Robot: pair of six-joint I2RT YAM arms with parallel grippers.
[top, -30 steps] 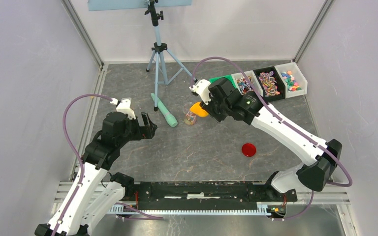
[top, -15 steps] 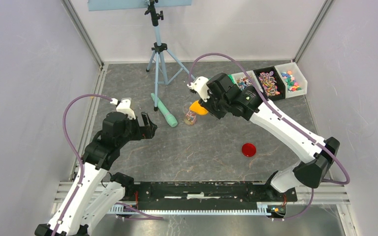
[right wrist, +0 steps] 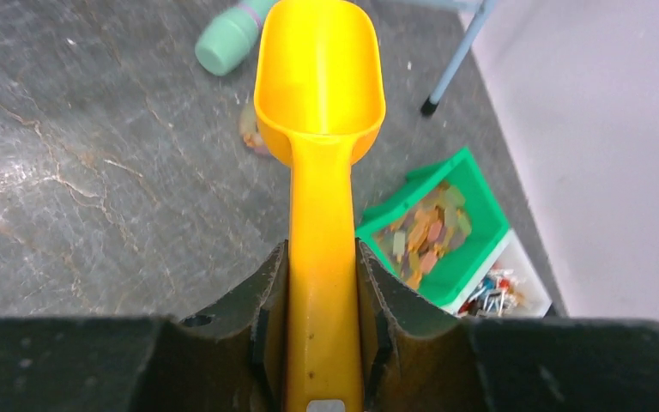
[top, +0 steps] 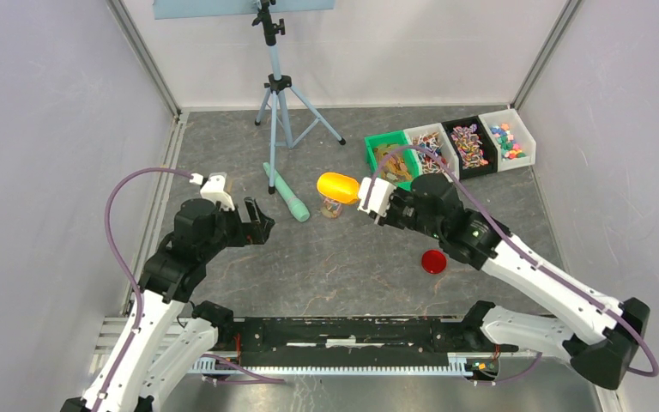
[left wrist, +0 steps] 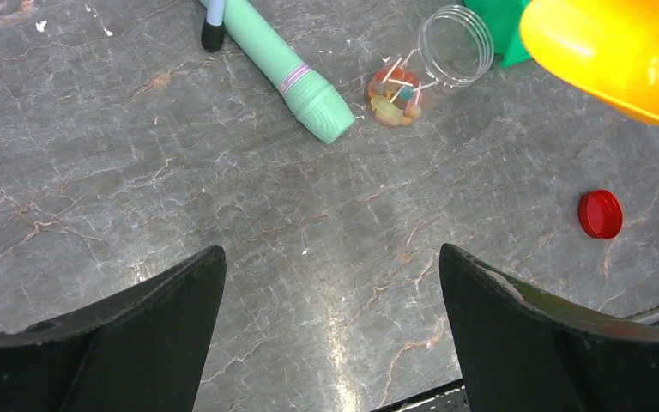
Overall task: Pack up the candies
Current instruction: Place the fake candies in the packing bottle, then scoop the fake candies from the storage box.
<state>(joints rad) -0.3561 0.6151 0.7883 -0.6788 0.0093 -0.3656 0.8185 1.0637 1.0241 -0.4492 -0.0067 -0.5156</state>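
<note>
Since the jar must be filled before it is closed, the lid (top: pixel 433 261) is found lying by itself on the table (top: pixel 343 275), nearest the bases and well apart from the work; the left gripper (top: pixel 257 221) is held well above bare table with its jaws spread wide and nothing between them, apparently parked out of the way while being aimed toward the jar; the right gripper (right wrist: pixel 322 283) is seen pinching the scoop (right wrist: pixel 319 77) by its handle, so that the bowl is carried out ahead of the fingers; the bowl is shown empty and is held above the jar (left wrist: pixel 433 56), which is largely hidden beneath it in the right wrist view; the jar appears to be stood upright with its mouth open, so that candies (left wrist: pixel 393 86) can be dropped in; a few are seen at its bottom, the rest being stored in the bins (top: pixel 376 137) lined up at the far right, within the right arm's reach; a mint tube (top: pixel 286 193) is laid just left of the jar; a tripod (top: pixel 279 94) is stood farthest back.
</note>
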